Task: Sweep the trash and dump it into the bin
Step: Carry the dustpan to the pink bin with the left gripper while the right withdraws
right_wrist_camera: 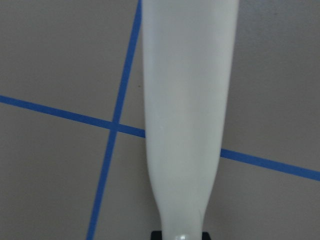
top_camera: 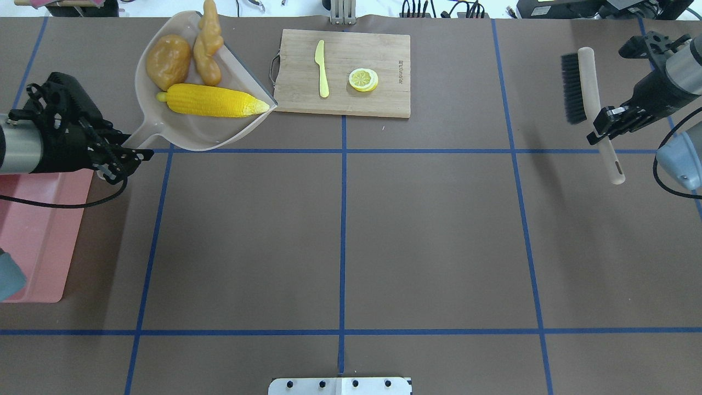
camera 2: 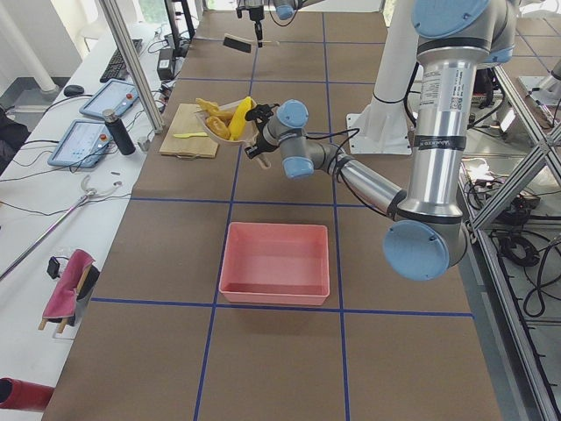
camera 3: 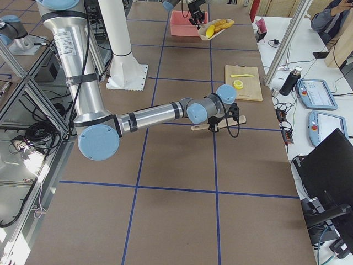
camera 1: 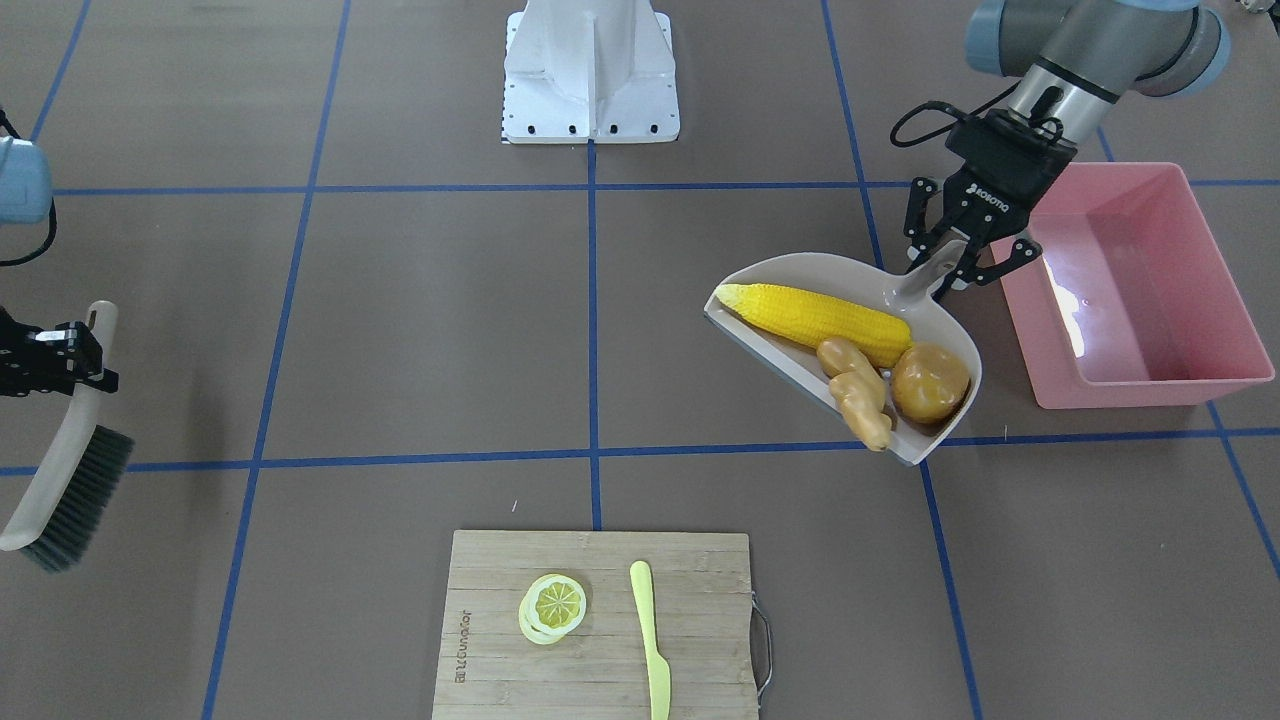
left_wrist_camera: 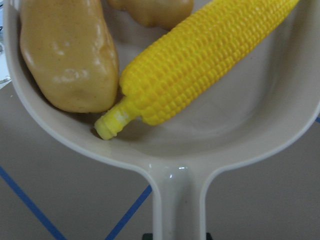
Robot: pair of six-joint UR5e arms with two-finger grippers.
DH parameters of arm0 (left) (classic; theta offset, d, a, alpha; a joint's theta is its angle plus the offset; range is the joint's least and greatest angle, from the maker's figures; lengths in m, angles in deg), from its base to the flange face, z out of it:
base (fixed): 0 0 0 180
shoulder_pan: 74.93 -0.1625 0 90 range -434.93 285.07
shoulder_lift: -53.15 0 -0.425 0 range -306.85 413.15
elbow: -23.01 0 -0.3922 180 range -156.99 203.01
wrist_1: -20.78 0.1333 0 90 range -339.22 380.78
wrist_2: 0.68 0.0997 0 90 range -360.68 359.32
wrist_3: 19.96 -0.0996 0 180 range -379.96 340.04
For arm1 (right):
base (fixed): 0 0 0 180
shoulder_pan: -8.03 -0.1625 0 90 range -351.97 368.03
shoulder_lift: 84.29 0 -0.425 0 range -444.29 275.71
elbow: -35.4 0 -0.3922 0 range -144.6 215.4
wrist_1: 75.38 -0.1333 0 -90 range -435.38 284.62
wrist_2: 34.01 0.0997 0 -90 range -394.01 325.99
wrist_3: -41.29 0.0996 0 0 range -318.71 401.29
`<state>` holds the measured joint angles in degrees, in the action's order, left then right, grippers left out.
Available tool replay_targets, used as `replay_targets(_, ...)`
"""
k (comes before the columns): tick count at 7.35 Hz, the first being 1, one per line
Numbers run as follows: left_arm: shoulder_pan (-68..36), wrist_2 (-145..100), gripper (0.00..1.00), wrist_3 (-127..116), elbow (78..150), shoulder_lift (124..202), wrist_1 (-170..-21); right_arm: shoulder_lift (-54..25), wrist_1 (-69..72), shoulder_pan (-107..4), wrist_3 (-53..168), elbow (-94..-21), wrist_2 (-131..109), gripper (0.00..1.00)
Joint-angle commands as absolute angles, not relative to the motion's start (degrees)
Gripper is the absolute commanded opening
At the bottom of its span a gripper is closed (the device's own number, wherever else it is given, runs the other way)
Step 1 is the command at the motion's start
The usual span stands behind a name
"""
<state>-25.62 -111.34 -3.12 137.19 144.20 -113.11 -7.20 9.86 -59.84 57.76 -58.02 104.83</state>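
Observation:
My left gripper [camera 1: 950,265] is shut on the handle of a beige dustpan [camera 1: 800,268] and holds it lifted above the table, just beside the pink bin [camera 1: 1130,392]. In the pan lie the yellow corn cob [camera 1: 815,318], the tan ginger root [camera 1: 857,392] and the brown potato lump [camera 1: 930,382]. The left wrist view shows the corn [left_wrist_camera: 200,65] and the potato [left_wrist_camera: 65,55] close up. The bin's inside shows nothing in it. My right gripper [camera 1: 50,365] is shut on the handle of a brush [camera 1: 60,470] at the far side of the table.
A wooden cutting board [camera 1: 700,600] lies at the operators' edge with a lemon slice [camera 1: 553,607] and a yellow knife [camera 1: 650,640] on it. The robot's white base [camera 1: 590,70] stands at the opposite edge.

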Motion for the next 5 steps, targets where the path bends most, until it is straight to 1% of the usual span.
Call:
replay_targets(1,-20.28,-116.25,0.00,-3.09,141.37,136.77,-112.73,-7.04,38.37,-60.88,41.44,-66.77,96.37,0.00)
replay_targets(2,-18.96,-116.35,0.00,-3.00,143.92,133.52,-111.94,-6.60,46.27,-60.79,40.95,-68.73,95.47,0.00)
replay_targets(4,-16.40,-116.52,0.00,1.88,148.41,127.89,-110.53,1.37,46.10,-59.74,41.73,-68.49,98.86,0.00)
replay_targets(5,-15.26,-116.87,0.00,4.01,150.52,124.38,-110.44,3.32,45.74,-59.65,42.43,-68.66,99.84,0.00)
